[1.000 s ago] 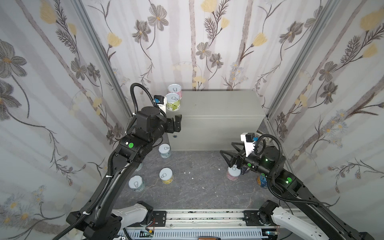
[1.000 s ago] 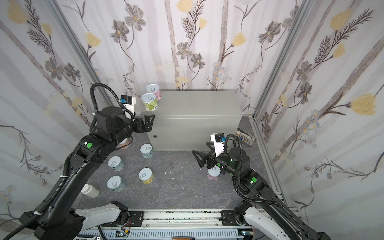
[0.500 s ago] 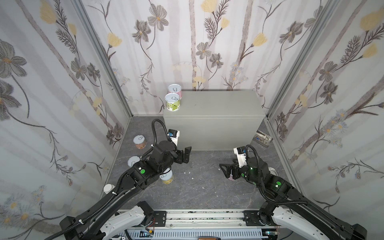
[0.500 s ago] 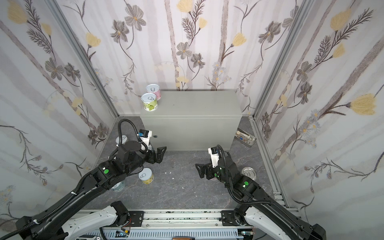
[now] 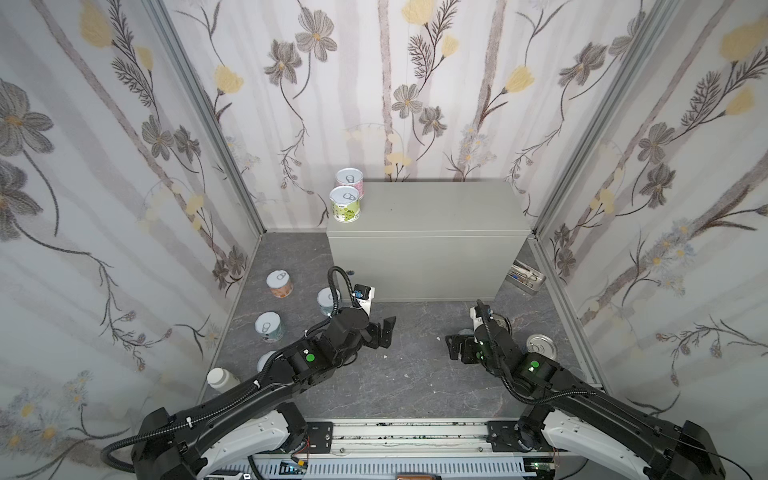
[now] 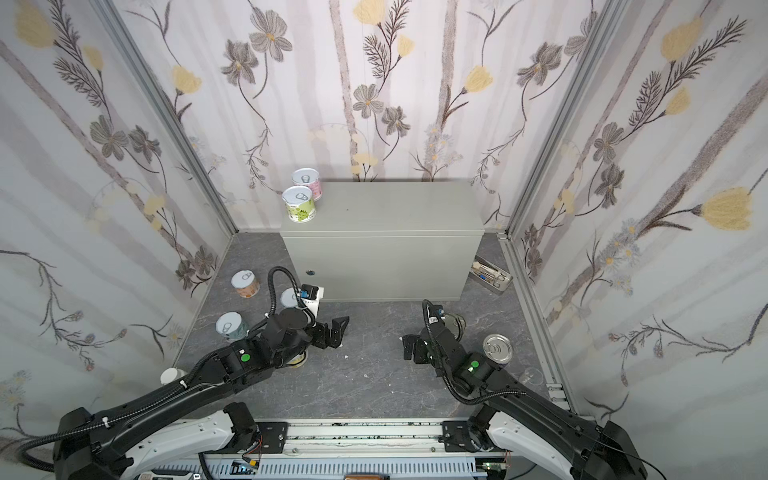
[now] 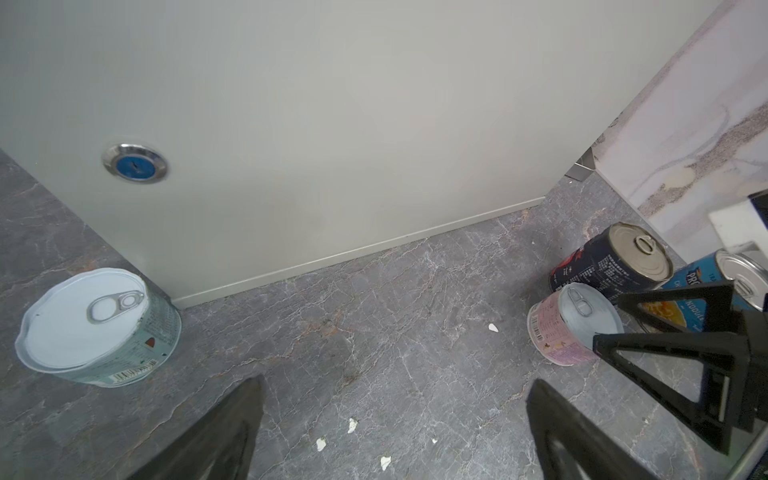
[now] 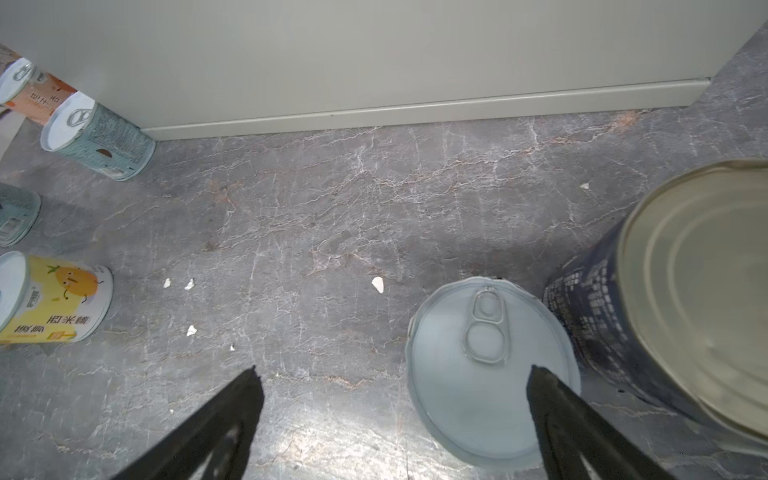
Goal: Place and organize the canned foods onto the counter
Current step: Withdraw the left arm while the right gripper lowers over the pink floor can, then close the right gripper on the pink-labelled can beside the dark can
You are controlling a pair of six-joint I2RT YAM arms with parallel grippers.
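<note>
The floor (image 5: 415, 386) is dark grey stone, veined with pale cracks. Against the far wall stands the counter (image 5: 428, 208), a smooth, flat-topped, grey-green metal box with a round blue lock (image 7: 135, 164) low on its front left.

Both black claws hang low over the floor near the counter's front. The left claw (image 5: 383, 331) is spread wide, holding nothing. The right claw (image 5: 456, 348) is equally spread and empty, with one finger above the silver pull-tab lid of the pink floor can (image 7: 569, 324).

Beside that can stand a tall navy can (image 8: 602, 299) and a blue can (image 7: 690, 286) — both partly hidden by the right arm in the top views.

On the counter's far-left corner sit a pink can (image 5: 350, 182) and a green can (image 5: 345, 203), close together.

On the floor at left:
- an orange can (image 5: 279, 284)
- a teal can (image 5: 269, 327)
- a second teal can (image 5: 328, 300)
- a yellow can (image 8: 54, 299), mostly covered by the left arm from above

A white-capped bottle (image 5: 220, 378) is half hidden by the left arm.
</note>
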